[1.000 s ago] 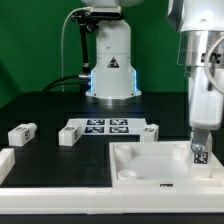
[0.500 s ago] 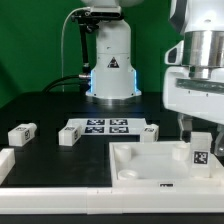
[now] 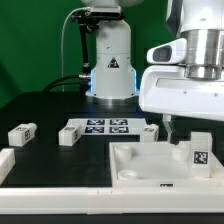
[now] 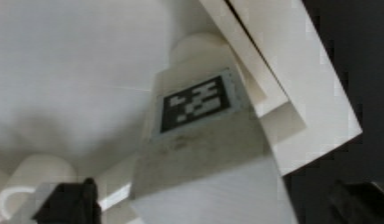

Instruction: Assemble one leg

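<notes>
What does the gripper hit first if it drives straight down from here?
Most likely the leg standing upright in the large white square piece; in the wrist view its tagged face sits right ahead. Depth is unclear, so alignment is uncertain.

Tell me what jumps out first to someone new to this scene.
The bulky white arm head fills the exterior view's upper right, its tool hanging over the large white square piece. A tagged leg stands upright at that piece's corner on the exterior view's right. More legs flank the marker board behind.
</notes>
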You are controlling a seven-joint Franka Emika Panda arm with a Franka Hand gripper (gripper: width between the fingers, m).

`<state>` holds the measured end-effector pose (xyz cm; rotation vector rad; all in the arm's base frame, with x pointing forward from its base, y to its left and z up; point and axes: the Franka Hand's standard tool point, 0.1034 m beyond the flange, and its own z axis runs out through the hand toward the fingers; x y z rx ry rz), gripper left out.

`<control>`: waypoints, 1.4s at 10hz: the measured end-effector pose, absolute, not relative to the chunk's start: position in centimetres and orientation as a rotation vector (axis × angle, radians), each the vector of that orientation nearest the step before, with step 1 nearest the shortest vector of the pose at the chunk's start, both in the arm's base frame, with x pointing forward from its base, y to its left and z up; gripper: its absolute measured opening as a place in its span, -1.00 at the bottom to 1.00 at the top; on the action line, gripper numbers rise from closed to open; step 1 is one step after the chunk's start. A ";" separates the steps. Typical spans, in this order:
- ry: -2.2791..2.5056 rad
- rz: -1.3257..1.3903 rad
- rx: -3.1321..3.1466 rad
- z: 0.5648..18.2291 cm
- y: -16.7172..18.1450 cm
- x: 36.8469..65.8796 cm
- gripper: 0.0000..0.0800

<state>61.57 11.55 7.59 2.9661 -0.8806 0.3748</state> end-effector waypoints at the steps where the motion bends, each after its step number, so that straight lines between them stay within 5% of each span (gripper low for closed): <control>1: -0.760 0.369 2.995 7.8 11.5 61.2 0.62; 5: -0.720 0.353 3.009 8.6 12.2 60.8 0.62; 7: -0.723 0.352 3.008 8.6 12.1 60.8 -0.01; 8: -0.723 0.352 3.008 8.6 12.1 60.8 -0.01; 9: -0.723 0.352 3.008 8.6 12.1 60.8 -0.28; 14: -0.764 0.353 3.001 8.6 12.1 60.8 -0.28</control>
